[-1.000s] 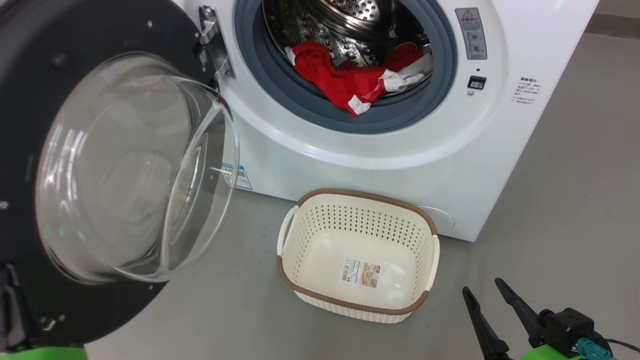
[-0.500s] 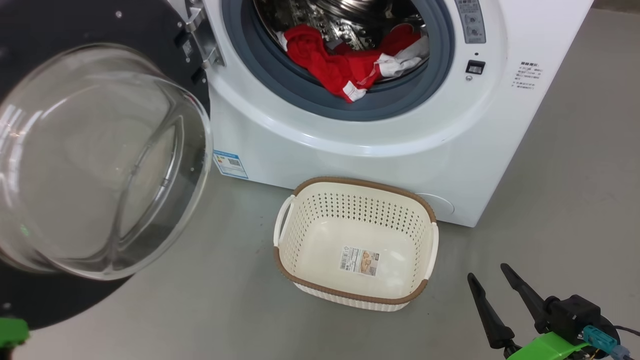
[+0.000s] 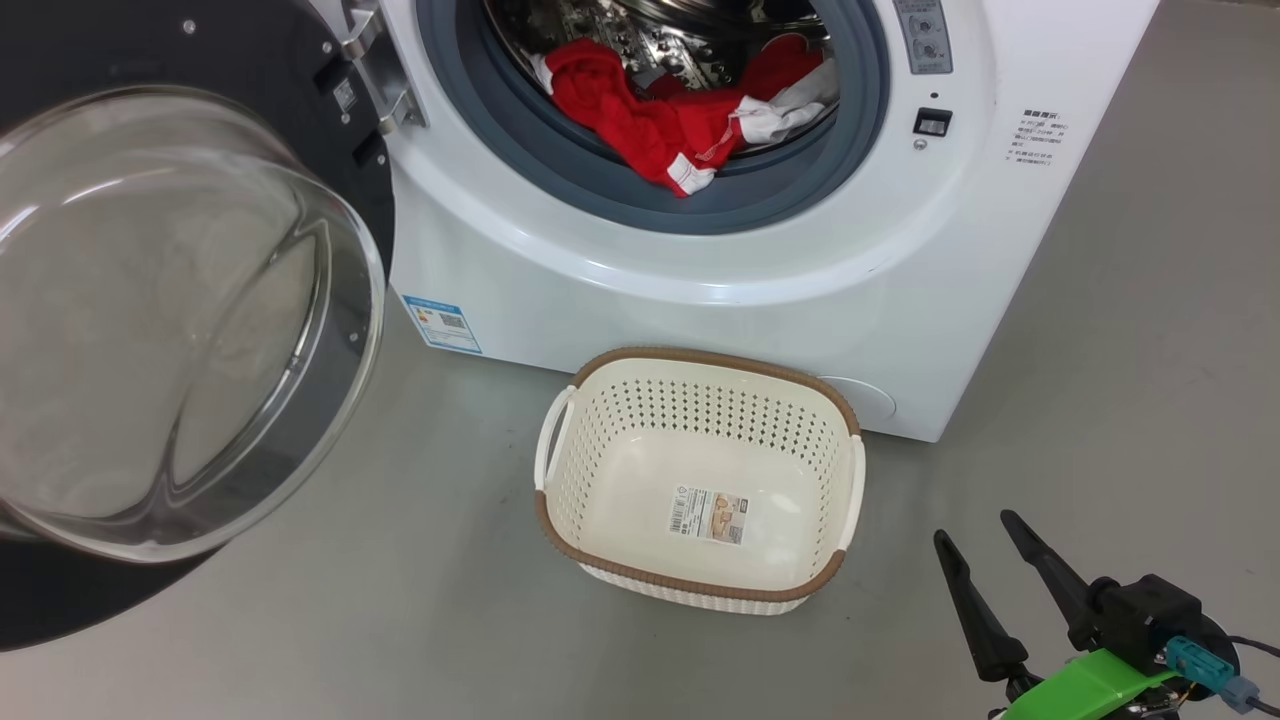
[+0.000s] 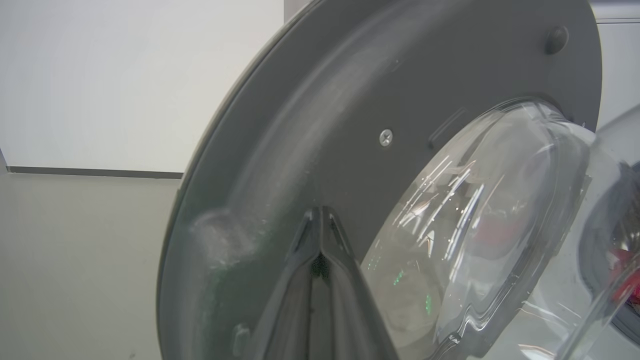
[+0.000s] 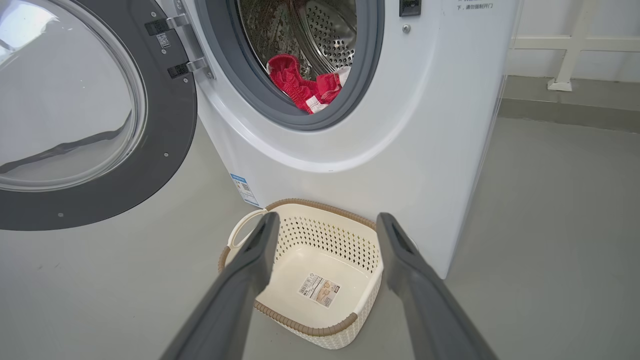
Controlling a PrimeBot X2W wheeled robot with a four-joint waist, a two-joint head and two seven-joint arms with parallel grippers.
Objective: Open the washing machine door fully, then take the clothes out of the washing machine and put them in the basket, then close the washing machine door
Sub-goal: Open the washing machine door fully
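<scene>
**Washing machine** (image 3: 720, 310) — white front-loader on a grey floor (image 3: 1120, 380), its grey-ringed round opening uncovered.

**Washing machine door** (image 3: 180, 300): hinged on the robot's left of the opening, it stands wide open, its glass bowl bulging toward the head camera.

**Basket** (image 3: 700, 357): cream with a brown rim, it sits on the floor just in front of the machine, below the opening. A barcode sticker (image 3: 708, 515) lies on its bottom.

**Clothes** (image 3: 660, 125) — red with white trim, bunched in the drum, one corner draped over the grey seal.

**Right gripper** (image 3: 975, 530): it hovers near the basket with its fingers spread wide and empty.

**Left gripper** (image 4: 320, 216): its fingers are pressed together with nothing between them and point at the door's grey inner face. Whether they touch it cannot be told.
</scene>
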